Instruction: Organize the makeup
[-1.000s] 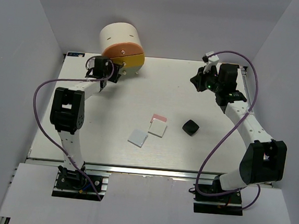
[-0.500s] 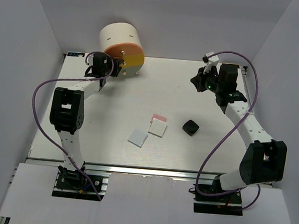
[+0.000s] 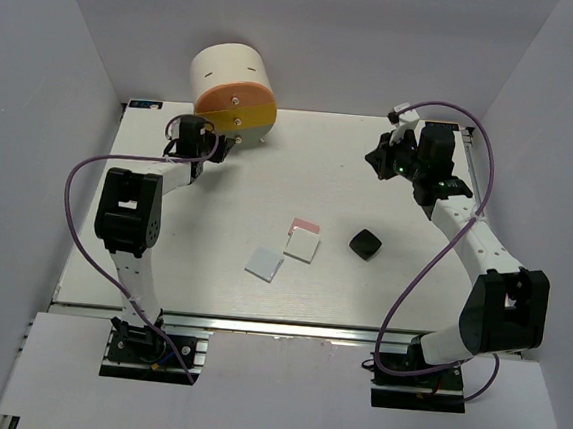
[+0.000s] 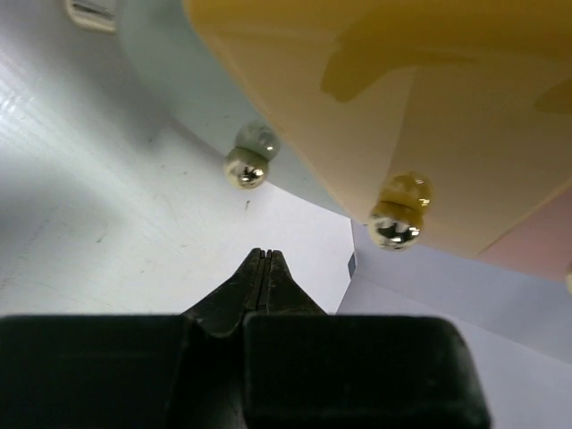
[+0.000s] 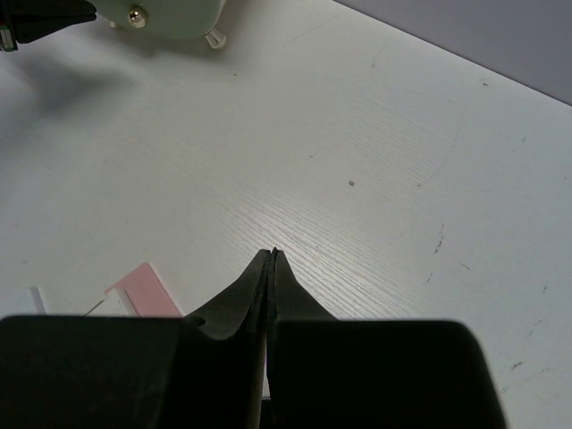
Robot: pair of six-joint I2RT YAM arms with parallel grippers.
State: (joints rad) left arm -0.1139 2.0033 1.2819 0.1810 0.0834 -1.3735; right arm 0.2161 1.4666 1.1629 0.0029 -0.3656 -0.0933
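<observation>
Left gripper (image 4: 262, 257) pinched together, empty, just short of the gold knobs (image 4: 394, 225) of the drawer box (image 3: 228, 74). Right gripper (image 5: 272, 257) likewise closed on nothing, far right. Pink square (image 3: 307, 223), white squares (image 3: 302, 246) and black compact (image 3: 365, 245) lie mid-way across the table (image 3: 430, 297), well apart from both.

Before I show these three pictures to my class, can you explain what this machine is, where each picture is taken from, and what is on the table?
It is a robot with two arms bolted to the near edge of a white table. The wide picture looks down from above and behind the arms. The other two come from a camera on each wrist, so the black fingers at the bottom are that arm's own.

The left gripper is shut and empty, close to the gold knobs on a cream drum with orange, yellow and grey-green drawer fronts. The right gripper is shut and empty too, above the table.

Mid-table lie a white square, a second white square with a pink square beside it, and a black compact.
</observation>
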